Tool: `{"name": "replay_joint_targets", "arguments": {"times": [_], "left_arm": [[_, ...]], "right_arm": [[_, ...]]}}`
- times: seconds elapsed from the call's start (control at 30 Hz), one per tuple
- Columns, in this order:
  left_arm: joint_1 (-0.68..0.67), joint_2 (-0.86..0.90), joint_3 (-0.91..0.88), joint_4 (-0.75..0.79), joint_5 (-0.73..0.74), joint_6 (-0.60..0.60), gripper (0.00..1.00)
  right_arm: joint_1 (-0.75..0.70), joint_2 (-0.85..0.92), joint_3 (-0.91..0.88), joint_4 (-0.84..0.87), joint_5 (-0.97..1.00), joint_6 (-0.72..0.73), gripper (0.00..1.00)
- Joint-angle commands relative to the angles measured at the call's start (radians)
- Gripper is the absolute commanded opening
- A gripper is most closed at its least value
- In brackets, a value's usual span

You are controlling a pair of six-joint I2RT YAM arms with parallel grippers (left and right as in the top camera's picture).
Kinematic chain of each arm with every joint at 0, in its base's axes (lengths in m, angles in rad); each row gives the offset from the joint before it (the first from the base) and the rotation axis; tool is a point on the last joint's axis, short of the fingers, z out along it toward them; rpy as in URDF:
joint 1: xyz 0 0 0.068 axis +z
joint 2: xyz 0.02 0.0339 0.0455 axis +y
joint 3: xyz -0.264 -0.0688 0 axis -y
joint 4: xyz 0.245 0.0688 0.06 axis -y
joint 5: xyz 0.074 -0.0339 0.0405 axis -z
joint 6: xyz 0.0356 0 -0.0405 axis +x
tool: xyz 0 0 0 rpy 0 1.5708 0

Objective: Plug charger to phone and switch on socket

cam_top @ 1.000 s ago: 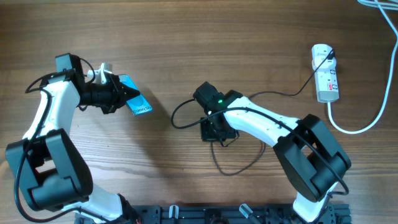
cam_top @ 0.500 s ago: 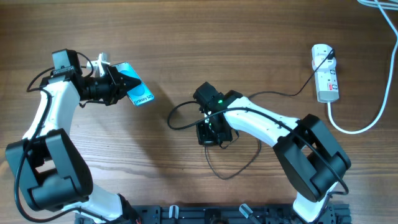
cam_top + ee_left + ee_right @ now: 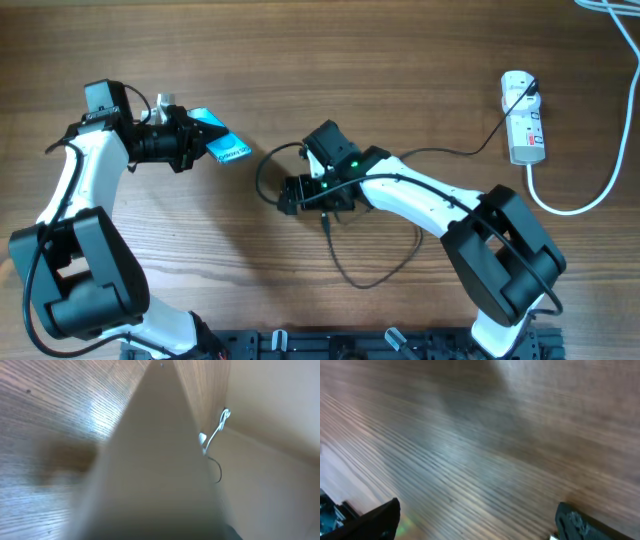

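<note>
Wooden table [image 3: 400, 60] all round, nothing on it but the kit. The left gripper [image 3: 197, 140] is up at the left with the phone [image 3: 228, 150] pinched by one end. The teal screen pokes out toward the middle of the table, tilted and looking lifted off the wood. Its wrist camera has a big grey blur in the middle, with the table and socket around it, so no help there.

The right gripper [image 3: 290, 193] sits near the centre, just beside the phone's free end but not touching it. Its wrist view shows both fingers [image 3: 375, 520] spread wide with only bare wood between them, so it's holding nothing.

The charger [image 3: 460, 152] is the thin black cable that loops around and under that arm, then runs off to the socket [image 3: 525, 120] at the far right. It looks plugged in there, next to the thicker white cable [image 3: 590, 200]. A short dark stub just below the right gripper might be the connector tip, honestly can't tell.

Handling-wise, my guess is the cable is light and totally floppy, so grabbing it mid-length gives zero control over the tip. Better to pinch right behind the connector, on the stiff bit, lined up with the port. The phone looks slim and smooth, probably slippery, and it's only held at one end. Pushing the plug in could lever it round, so push straight along its length
</note>
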Motion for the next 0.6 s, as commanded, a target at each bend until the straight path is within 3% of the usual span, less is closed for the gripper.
{"name": "replay_joint_targets", "arguments": {"times": [0.0,0.57], "left_arm": [[0.002,-0.023,0.003,0.006,0.042,-0.053,0.04],[0.002,-0.023,0.003,0.016,0.019,-0.043,0.04]], "right_arm": [[-0.005,0.015,-0.005,0.114,0.013,-0.002,1.0],[-0.004,0.015,-0.005,0.173,0.013,-0.003,1.0]]}}
